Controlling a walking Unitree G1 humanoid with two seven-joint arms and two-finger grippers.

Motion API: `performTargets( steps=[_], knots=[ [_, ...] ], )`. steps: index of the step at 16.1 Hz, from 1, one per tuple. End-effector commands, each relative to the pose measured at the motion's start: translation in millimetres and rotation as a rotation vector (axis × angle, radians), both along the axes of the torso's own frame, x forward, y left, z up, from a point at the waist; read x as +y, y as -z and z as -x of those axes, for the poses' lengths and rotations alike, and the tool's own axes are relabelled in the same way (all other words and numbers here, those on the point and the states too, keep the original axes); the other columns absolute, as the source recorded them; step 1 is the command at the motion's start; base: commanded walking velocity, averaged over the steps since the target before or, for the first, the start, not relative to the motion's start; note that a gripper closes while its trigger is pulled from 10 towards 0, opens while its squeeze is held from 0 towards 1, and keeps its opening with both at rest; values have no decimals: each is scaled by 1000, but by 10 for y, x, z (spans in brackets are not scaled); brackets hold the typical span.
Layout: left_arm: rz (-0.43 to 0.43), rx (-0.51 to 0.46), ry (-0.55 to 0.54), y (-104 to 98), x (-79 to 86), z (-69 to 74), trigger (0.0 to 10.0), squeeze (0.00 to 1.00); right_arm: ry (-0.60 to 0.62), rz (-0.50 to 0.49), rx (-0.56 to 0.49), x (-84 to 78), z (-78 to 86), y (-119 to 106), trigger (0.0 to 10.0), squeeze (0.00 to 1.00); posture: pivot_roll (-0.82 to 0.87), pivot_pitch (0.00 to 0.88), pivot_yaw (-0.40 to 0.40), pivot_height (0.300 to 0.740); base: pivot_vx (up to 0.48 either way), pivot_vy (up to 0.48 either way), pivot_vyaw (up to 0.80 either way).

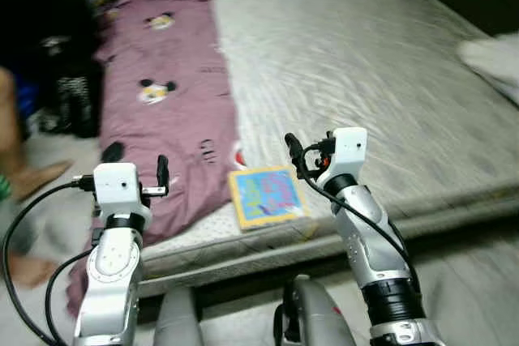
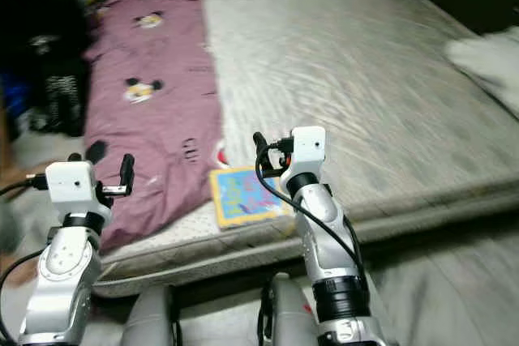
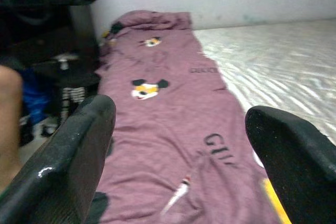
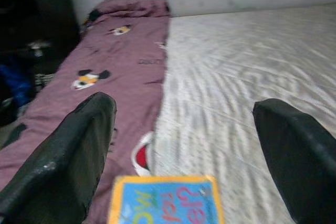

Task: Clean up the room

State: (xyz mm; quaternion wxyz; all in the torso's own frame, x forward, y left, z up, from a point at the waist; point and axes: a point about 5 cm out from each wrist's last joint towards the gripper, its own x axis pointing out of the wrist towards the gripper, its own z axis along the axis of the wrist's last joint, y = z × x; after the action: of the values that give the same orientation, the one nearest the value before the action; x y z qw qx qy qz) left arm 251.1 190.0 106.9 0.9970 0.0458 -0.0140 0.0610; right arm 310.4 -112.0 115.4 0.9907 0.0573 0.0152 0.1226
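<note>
mattress (image 1: pixel 365 79) bare, grey | mauve blanket (image 1: pixel 162 95) on its left side, long axis near-to-far | book (image 1: pixel 266 196) flat at near edge, lettering legible from right wrist | left gripper (image 3: pixel 178 145), right gripper (image 4: pixel 184 145) both spread wide, empty | person's leg (image 1: pixel 16 143) far left

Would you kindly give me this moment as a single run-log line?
left gripper: open, raised over purple blanket | right gripper: open, above colourful book | book: flat by mattress edge | holding: nothing
</note>
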Motion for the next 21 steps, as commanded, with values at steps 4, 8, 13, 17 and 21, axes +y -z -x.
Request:
performTargets(
  steps=[4, 8, 13, 17, 21],
  knots=[
    [5, -2, 0, -23, -25, -23, 10000, 0, 1, 13, 10, 2, -17, 17, 10000, 0, -43, 85, -19, 619, 0, 0, 0],
    [8, -3, -3, -33, -35, -37, 10000, 0, 2, 23, 24, -4, -27, 38, 10000, 0, -45, 91, -23, 619, 0, 0, 0],
    [27, 2, -6, -26, -40, -44, 10000, 0, -2, 27, 27, -6, -23, 45, 10000, 0, -48, 99, -24, 609, 0, 0, 0],
    [44, 3, -16, -30, -39, -43, 10000, 0, -4, 30, 33, -12, -19, 53, 10000, 0, -50, 103, -27, 579, 0, 0, 0],
    [55, 4, -27, -26, -36, -45, 10000, 0, -4, 34, 45, -31, -20, 77, 10000, 0, -50, 103, -31, 579, 0, 0, 0]
  ],
)
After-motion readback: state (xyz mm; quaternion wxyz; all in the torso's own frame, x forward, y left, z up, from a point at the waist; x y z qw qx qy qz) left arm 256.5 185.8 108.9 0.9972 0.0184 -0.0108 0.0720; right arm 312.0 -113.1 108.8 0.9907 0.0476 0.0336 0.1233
